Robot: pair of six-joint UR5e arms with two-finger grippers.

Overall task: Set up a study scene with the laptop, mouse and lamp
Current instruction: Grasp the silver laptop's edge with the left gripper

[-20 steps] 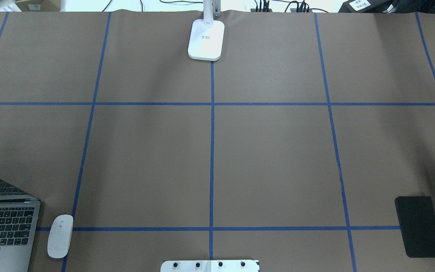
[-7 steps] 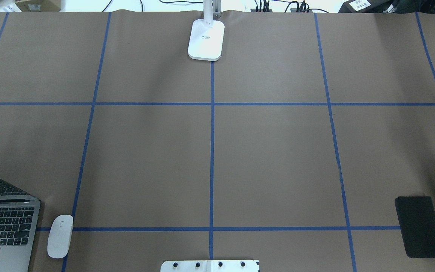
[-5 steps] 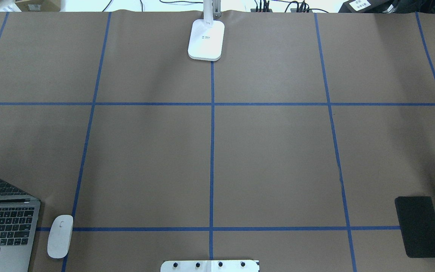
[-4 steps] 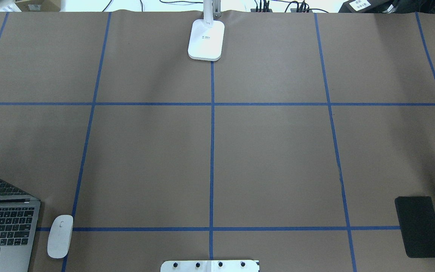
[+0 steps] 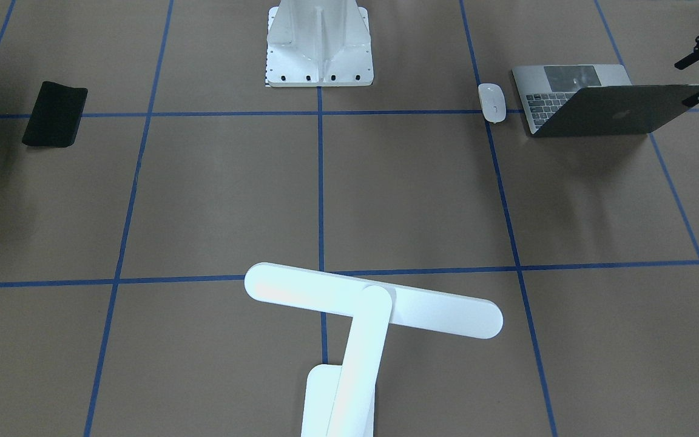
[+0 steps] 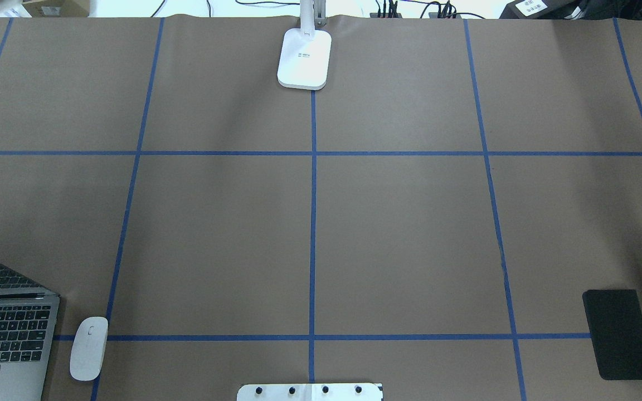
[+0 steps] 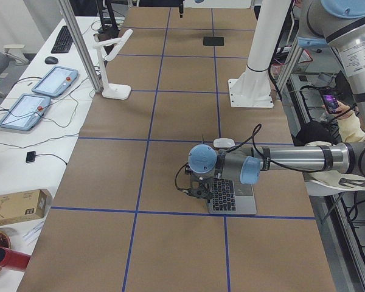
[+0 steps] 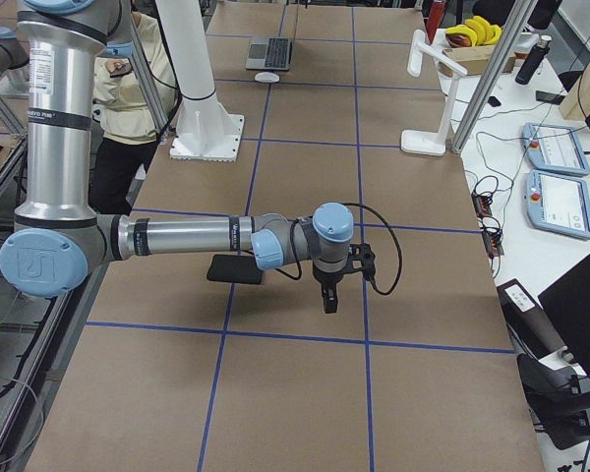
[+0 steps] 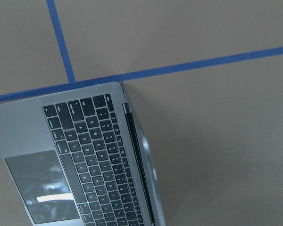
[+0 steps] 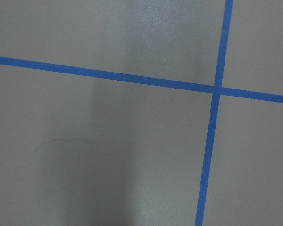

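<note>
The grey laptop (image 5: 592, 100) stands open at the robot's near left corner (image 6: 3, 328), lid tilted back; the left wrist view shows its keyboard (image 9: 94, 160). The white mouse (image 5: 491, 102) lies beside it (image 6: 88, 348). The white lamp (image 5: 374, 300) stands at the far middle edge, its base (image 6: 304, 58) on the centre line. My left gripper (image 5: 686, 84) hovers at the laptop's lid corner, jaws apart and empty. My right gripper (image 8: 327, 300) points down above bare paper past the black pad; it is open.
A flat black pad (image 6: 619, 334) lies at the near right. The white bolted pedestal (image 5: 319, 42) stands at the near middle edge. Blue tape lines grid the brown paper. A person (image 7: 347, 121) sits behind the robot. Tablets (image 8: 560, 147) lie on the side bench.
A dark bit of the right gripper at the overhead view's right edge has moved out of that view. Laptop, mouse, lamp and pad have not moved.
</note>
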